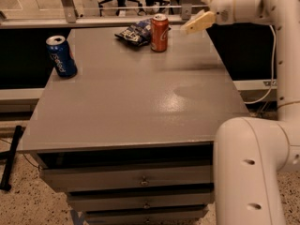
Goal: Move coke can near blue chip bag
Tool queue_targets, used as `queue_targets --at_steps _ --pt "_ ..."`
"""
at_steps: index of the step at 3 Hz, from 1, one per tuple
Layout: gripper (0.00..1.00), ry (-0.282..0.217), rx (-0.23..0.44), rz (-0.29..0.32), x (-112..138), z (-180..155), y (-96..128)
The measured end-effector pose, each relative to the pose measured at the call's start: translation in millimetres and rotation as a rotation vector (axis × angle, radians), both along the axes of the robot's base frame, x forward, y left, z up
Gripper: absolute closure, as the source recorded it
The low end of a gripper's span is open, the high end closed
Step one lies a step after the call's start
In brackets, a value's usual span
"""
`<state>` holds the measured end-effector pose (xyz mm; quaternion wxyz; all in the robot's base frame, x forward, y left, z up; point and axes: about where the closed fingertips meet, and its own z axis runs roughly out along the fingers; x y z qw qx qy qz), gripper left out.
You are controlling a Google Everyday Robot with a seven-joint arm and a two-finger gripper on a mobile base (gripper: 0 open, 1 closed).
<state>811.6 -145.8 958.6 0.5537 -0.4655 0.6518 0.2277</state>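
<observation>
- Coke can (159, 33) stands upright at the far side of the surface (136, 102), right beside the blue chip bag (133, 32).
- Hand (193, 13) hovers to the can's right, fingers spread, holding nothing.
- Pepsi can (61, 56) stands well apart at the left edge.

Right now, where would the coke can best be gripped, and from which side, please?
Grip the coke can around its mid-body, from the camera's right: it stands upright, with the blue chip bag crowding its left. The claw hangs open to its right.
</observation>
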Motion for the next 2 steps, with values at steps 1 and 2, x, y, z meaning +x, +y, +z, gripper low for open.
queue_targets --at_steps 1,2 --pt "0.00 -0.019 0.100 -0.038 -21.8 31.4 -46.4" --pt "0.00 -0.019 0.107 -0.045 -24.3 32.0 -53.7"
